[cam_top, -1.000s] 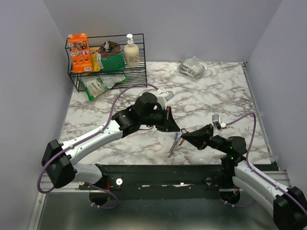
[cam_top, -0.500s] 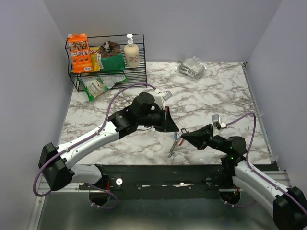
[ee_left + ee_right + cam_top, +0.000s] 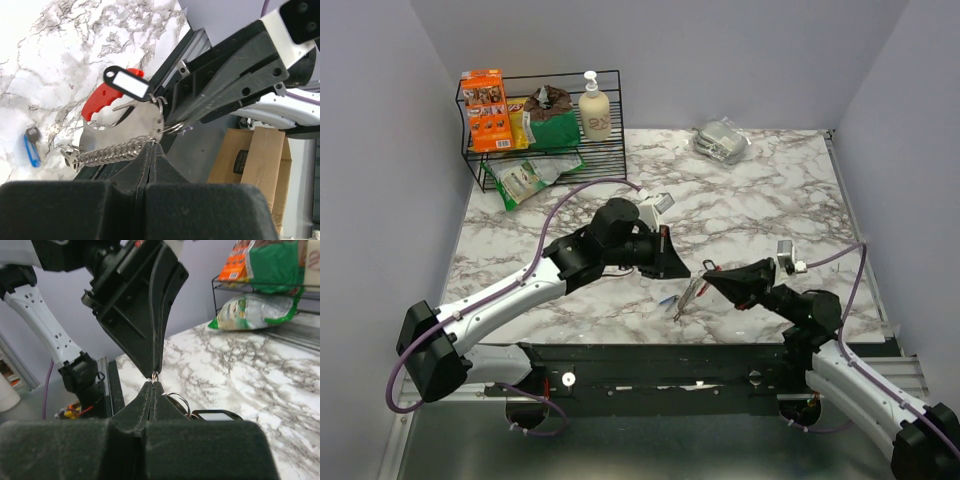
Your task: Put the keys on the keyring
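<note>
Up over the table, the left gripper (image 3: 151, 150) and right gripper (image 3: 152, 386) meet tip to tip. Both are pressed shut, pinching the keyring (image 3: 117, 150) by its small ring well above the surface, and its red clip (image 3: 99, 97) and black tag (image 3: 127, 82) dangle. The blue key (image 3: 31, 150) lies loose on the table underneath, not threaded. The danger is two pinches on one tiny ring: any pull apart could twist it free, and the lot might drop off the near edge. Farther back there is room before the wire rack (image 3: 535, 130) and the wrapped packet (image 3: 722, 140).
</note>
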You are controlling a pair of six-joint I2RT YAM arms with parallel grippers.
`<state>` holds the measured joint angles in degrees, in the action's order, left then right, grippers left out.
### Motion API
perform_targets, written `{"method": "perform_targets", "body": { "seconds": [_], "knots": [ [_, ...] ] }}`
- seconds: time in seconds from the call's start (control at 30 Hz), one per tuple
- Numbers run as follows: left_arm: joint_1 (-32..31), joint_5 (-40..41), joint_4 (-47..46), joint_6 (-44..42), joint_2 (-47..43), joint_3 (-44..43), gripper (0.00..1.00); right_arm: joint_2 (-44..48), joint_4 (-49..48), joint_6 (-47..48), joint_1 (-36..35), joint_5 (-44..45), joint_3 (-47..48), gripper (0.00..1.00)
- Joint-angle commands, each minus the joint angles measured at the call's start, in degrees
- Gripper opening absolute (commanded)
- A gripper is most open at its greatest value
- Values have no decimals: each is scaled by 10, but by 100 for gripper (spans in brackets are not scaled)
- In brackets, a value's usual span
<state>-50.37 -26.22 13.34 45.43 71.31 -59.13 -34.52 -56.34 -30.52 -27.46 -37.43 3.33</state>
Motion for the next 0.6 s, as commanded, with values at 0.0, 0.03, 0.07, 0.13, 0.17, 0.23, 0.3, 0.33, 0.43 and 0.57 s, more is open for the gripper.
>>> {"method": "perform_targets", "body": {
  "seconds": [0.0,0.03,0.07,0.13,0.17,0.23,0.3,0.33,0.43,0.57],
  "knots": [
    [-1,24,-35,17,-29,12,0,32,-31,20,-7,78,-28,0],
    [-1,31,-35,18,-30,11,0,35,-26,22,-7,82,-27,0],
    [0,35,-31,16,-33,10,0,34,-26,25,-7,85,-27,0],
    [3,57,-22,7,-40,10,0,34,-25,27,-7,84,-28,1],
    [4,67,-4,3,-41,10,0,35,-24,26,-7,85,-27,0],
    [6,88,17,-20,-45,10,6,41,-5,27,-7,87,-27,0],
    [6,112,26,-38,-56,17,18,54,13,32,-7,83,-27,0],
    [6,119,21,-57,-63,29,35,56,24,36,-7,79,-28,0],
    [7,101,-31,-88,-92,66,57,53,87,57,-7,47,-9,1],
    [6,50,-110,-156,-111,96,58,24,104,64,-7,-18,21,0]
  ]
}}
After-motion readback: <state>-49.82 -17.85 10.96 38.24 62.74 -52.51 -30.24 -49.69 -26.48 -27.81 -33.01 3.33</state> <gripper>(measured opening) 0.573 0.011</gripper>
